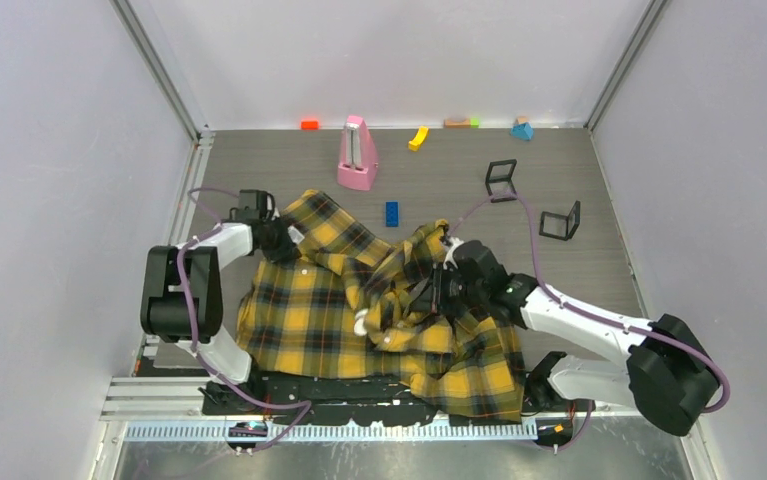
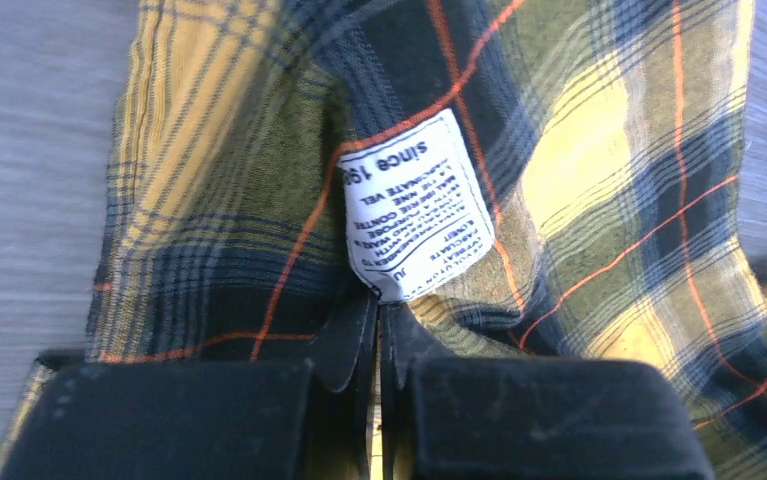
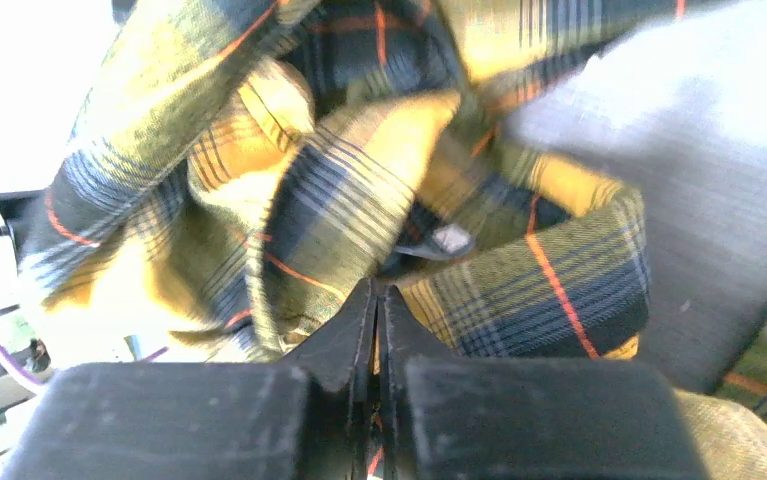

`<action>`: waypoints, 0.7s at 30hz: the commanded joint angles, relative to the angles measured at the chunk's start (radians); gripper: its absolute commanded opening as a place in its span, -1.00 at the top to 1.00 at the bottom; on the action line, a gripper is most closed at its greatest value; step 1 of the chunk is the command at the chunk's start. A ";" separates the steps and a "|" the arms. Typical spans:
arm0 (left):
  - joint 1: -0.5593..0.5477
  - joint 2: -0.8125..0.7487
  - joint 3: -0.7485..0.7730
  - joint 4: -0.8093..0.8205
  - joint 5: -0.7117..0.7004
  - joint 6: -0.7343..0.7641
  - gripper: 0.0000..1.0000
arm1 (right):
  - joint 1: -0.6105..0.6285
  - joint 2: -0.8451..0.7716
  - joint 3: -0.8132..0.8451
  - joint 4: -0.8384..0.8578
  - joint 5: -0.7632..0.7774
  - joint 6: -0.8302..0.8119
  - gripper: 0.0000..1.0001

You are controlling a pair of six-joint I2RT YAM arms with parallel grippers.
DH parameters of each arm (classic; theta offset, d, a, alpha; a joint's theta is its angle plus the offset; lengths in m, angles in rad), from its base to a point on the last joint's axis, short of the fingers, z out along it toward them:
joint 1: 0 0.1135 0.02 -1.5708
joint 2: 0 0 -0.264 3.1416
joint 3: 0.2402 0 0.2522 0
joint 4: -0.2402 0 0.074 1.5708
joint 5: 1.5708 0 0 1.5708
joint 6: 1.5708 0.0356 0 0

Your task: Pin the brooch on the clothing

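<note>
The table (image 1: 259, 160) is grey with a wood-like grain. It is boxed in by pale lilac-grey walls (image 1: 49, 150), with aluminium posts (image 1: 159, 65) at the far corners. The clothing (image 1: 359, 310), a yellow-and-black plaid shirt with thin red lines, lies crumpled on the near half of the table. It is flattest on its left side and bunched up towards its right.

A blue brick (image 1: 391, 213) sits just past the shirt's far edge, and a pink wedge-shaped object (image 1: 357, 155) stands further beyond. Two black square frames (image 1: 501, 178) stand beyond the shirt to the right. Small coloured blocks (image 1: 418, 138) lie well beyond it, by the far wall.

My left gripper (image 2: 378, 320) is at the shirt's far left corner. Its jaws are pressed together to a sliver on a fold of cloth, directly under a white care label (image 2: 414, 205). My right gripper (image 3: 379, 305) is buried in the raised bunch on the shirt's right side, pinched just as tightly on a fold there.

The label reads "since" and the start of a year, seen upside down. The smaller lines are too fine to read.

Only the overhead view shows the room and most of the loose objects. Only my left wrist view shows the label's print. My right wrist view alone shows a small pale square piece (image 3: 451, 238) on a dark tab among the folds, and I cannot tell what it is. I cannot make out the brooch in any view.
</note>
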 commanded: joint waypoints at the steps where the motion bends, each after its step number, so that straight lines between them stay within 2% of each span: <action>1: 0.122 -0.065 -0.088 0.147 0.009 -0.085 1.00 | 0.072 -0.077 -0.064 -0.008 0.044 0.039 0.96; 4: 0.198 -0.103 -0.153 0.225 0.036 -0.146 1.00 | 0.089 -0.111 -0.070 -0.076 0.102 0.032 0.98; 6: 0.234 -0.131 -0.186 0.253 0.042 -0.173 1.00 | 0.092 -0.129 -0.059 -0.208 0.166 0.022 0.98; 10: 0.256 -0.211 -0.215 0.245 0.004 -0.178 1.00 | 0.092 -0.202 -0.033 -0.340 0.285 0.023 0.97; 11: 0.255 -0.231 -0.213 0.235 0.003 -0.172 0.91 | 0.092 -0.239 -0.014 -0.351 0.318 0.023 0.88; 12: 0.256 -0.249 -0.207 0.221 0.004 -0.163 0.71 | 0.092 -0.256 -0.003 -0.368 0.335 0.023 0.75; 13: 0.256 -0.269 -0.198 0.205 0.009 -0.154 0.37 | 0.092 -0.291 0.022 -0.373 0.367 0.020 0.43; 14: 0.256 -0.286 -0.182 0.190 0.014 -0.144 0.11 | 0.091 -0.305 0.035 -0.379 0.382 0.014 0.25; 15: 0.255 -0.305 -0.164 0.168 0.017 -0.133 -0.12 | 0.090 -0.330 0.063 -0.382 0.411 0.000 -0.10; 16: 0.255 -0.321 -0.146 0.146 0.019 -0.121 -0.27 | 0.089 -0.339 0.076 -0.383 0.428 -0.009 -0.25; 17: 0.253 -0.340 -0.125 0.121 0.021 -0.108 -0.36 | 0.087 -0.346 0.101 -0.383 0.458 -0.028 -0.48; 18: 0.248 -0.352 -0.105 0.099 0.025 -0.095 -0.42 | 0.078 -0.337 0.114 -0.381 0.472 -0.055 -0.61; 21: 0.216 -0.368 -0.043 0.038 0.033 -0.041 -0.52 | 0.022 -0.267 0.171 -0.370 0.476 -0.115 -0.73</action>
